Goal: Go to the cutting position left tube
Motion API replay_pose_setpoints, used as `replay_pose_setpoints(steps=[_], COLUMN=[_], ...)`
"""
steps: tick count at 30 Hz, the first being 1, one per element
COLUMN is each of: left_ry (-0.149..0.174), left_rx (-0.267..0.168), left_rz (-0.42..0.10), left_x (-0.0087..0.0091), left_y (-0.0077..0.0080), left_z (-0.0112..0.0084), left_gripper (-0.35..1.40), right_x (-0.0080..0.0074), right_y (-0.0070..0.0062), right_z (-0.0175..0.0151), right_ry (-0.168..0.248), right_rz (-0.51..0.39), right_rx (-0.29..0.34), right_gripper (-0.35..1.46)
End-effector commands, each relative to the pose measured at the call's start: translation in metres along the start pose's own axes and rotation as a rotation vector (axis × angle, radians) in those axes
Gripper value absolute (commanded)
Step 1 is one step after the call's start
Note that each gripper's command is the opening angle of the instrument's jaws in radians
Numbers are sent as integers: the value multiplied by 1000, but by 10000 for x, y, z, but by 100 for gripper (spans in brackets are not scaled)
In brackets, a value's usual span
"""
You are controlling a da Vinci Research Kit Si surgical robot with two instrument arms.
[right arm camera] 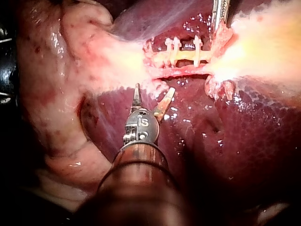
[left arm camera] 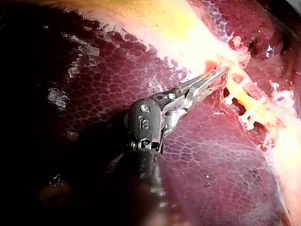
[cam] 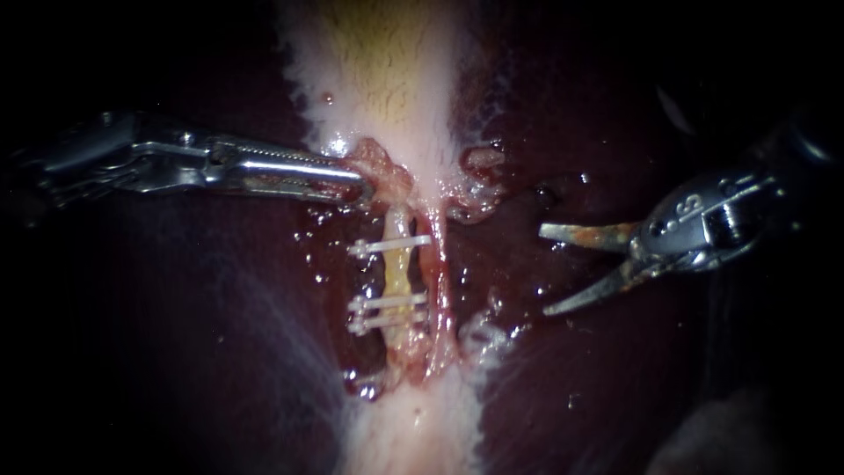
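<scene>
**Q:** What fills the endoscope view?

**A:** Dark red liver (cam: 176, 352), with the pale gallbladder (cam: 387, 70) coming down from 12 o'clock. At the centre the yellowish left tube (cam: 400, 268) runs from 12 toward 6 o'clock. A redder tube (cam: 440, 264) lies just beside it on its 3 o'clock side.

**Q:** Is anything on the left tube?

**A:** Three white clips (cam: 391, 246) cross it. One sits higher up and two sit close together nearer 6 o'clock, with a bare stretch of tube between.

**Q:** Where are the instruments?

**A:** The left instrument (cam: 356, 183) enters from 9 o'clock. Its jaws are closed on a fold of pink tissue (cam: 382, 171) at 12 o'clock of the top clip. The right instrument (cam: 545, 271) enters from 3 o'clock. Its two blades stand apart and hold nothing. Their tips point toward 9 o'clock over the liver, short of the tubes and not touching them.

**Q:** And the right wrist view?

**A:** The parted blades point toward the clipped tube, which lies ahead of them.
</scene>
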Motion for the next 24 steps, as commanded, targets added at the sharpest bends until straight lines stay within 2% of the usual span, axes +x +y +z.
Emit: replay_pose_setpoints(steps=[1, 6, 8, 12, 16, 19, 24], left_ry=[0, -3, -6, 24, 42, 43, 43], left_rx=[-1, -10, -21, -17, -7, -2, -1], left_rz=[1, -3, -8, -27, -9, -1, 0], left_x=[0, 6, 13, 34, 48, 52, 51], left_y=[0, 7, 14, 29, 39, 42, 41], left_z=[-1, -19, -35, -73, -105, -113, -112], left_gripper=[-35, -35, -35, -35, -35, -35, -35], right_x=[0, 0, 0, 0, 0, 0, 1], right_y=[0, 0, 0, 0, 0, 0, 0], right_z=[0, 0, 0, 0, 0, 0, 0], right_ry=[0, 0, 0, 0, 0, 0, 0], right_rz=[0, 0, 0, 0, 0, 0, 0], right_rx=[0, 0, 0, 0, 0, 0, 0], right_gripper=[141, 143, 143, 143, 143, 143, 143])
